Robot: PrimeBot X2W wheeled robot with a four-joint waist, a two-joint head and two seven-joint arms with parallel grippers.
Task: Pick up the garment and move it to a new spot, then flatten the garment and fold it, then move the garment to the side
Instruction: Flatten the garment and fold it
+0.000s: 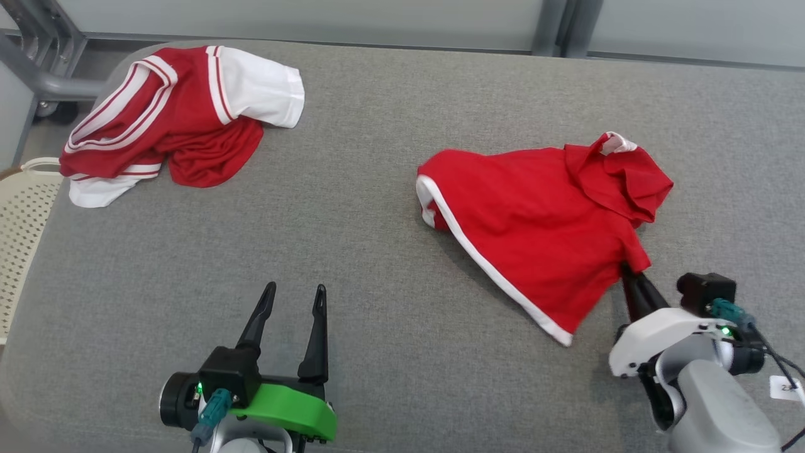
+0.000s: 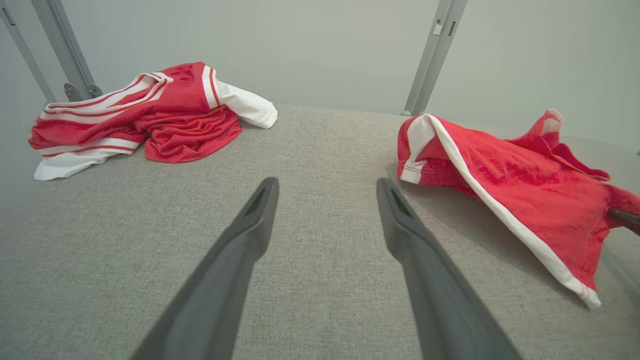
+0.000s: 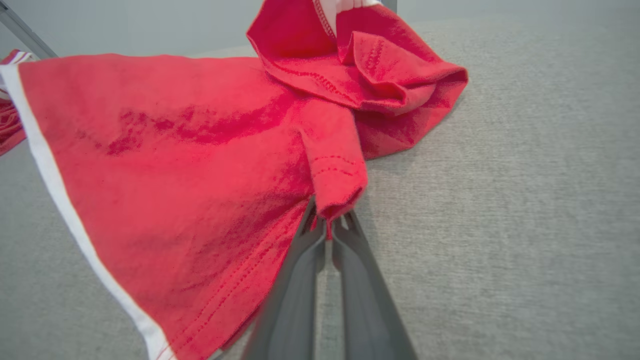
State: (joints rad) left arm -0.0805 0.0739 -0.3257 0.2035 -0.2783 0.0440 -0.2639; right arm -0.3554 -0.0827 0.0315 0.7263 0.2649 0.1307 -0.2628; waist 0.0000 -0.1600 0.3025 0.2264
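1. Your right pincer (image 3: 327,227) is closed together on the red cloth garment with white trim (image 1: 534,233). In the right wrist view, a small fold of its sleeve is pinched between the two dark fingertips.
2. This garment lies crumpled on the right half of the grey fabric-covered bench (image 1: 377,264). Its collar end is bunched toward the far side, and its white-edged hem points to the middle.
3. The near hem stands a little off the bench, with a shadow under it.
4. Your left pincer (image 1: 294,296) is at the near left with its fingers apart. It holds nothing and is well apart from the garment.
5. A red-and-white striped jersey (image 1: 176,113) lies in a heap at the far left corner.
6. A cream perforated plastic basket (image 1: 22,233) stands just beside the bench's left edge.
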